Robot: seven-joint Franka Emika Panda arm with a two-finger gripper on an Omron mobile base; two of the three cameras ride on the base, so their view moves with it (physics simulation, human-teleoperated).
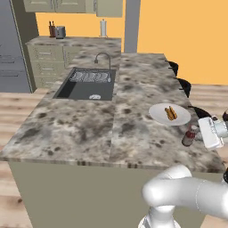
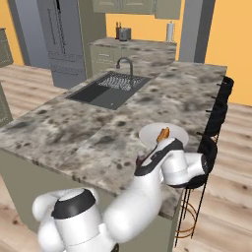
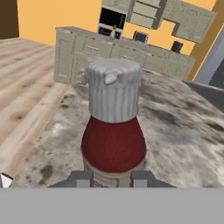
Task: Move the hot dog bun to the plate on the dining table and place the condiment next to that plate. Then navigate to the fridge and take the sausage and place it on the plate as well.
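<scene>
A red condiment bottle with a ribbed white cap stands upright close in front of the hand camera. My gripper is shut on its lower body, one dark fingertip on each side. In the left base view the condiment bottle sits at the counter's near right edge with my gripper on it, just in front of the white plate. The hot dog bun lies on that plate. From the right, the bun shows on the plate, and my arm hides most of the bottle.
A dark sink with a faucet is set into the marble island's far left. Black stools line the right side. The grey fridge stands at the back, next to a rear counter with small appliances.
</scene>
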